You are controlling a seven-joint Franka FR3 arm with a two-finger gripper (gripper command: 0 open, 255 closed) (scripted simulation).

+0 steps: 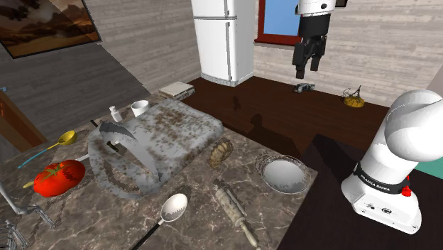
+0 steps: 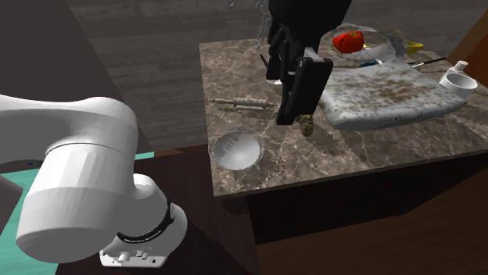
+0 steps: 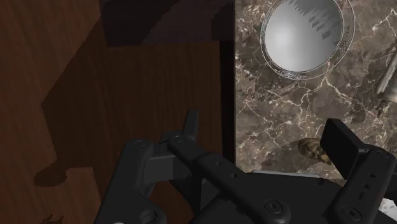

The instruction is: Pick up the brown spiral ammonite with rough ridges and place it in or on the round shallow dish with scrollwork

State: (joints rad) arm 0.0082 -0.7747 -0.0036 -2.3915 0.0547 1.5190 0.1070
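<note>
The gripper (image 1: 309, 69) hung high above the dark wooden floor (image 3: 127, 95), just off the edge of the marble counter (image 1: 206, 185). Its two black fingers (image 3: 191, 124) stood apart with nothing between them, so it was released and empty.

The ammonite (image 1: 221, 151) lay on the counter, a brown ridged spiral right beside the big mottled grey slab (image 1: 160, 135). From the wrist view, the ammonite (image 3: 310, 149) peeked out near one finger, well below it and not touched. In the second exterior view the hand (image 2: 285, 87) stood in front of the ammonite (image 2: 307, 126) and hid part of it.

The dish (image 1: 284, 175) sat near the counter's corner, round and shallow with a scrolled rim, a short way from the ammonite and apart from it. It looked empty in the wrist view (image 3: 302, 35) and in the second exterior view (image 2: 237, 148).

A rolling pin (image 1: 234, 206) lay between the dish and a large spoon (image 1: 170, 212). A tomato (image 1: 59, 177) rested on the slab's far side, at the shoulder view's left, and a white cup (image 1: 140, 108) stood near the slab's back end. A white fridge (image 1: 223, 39) stood against the wall.
</note>
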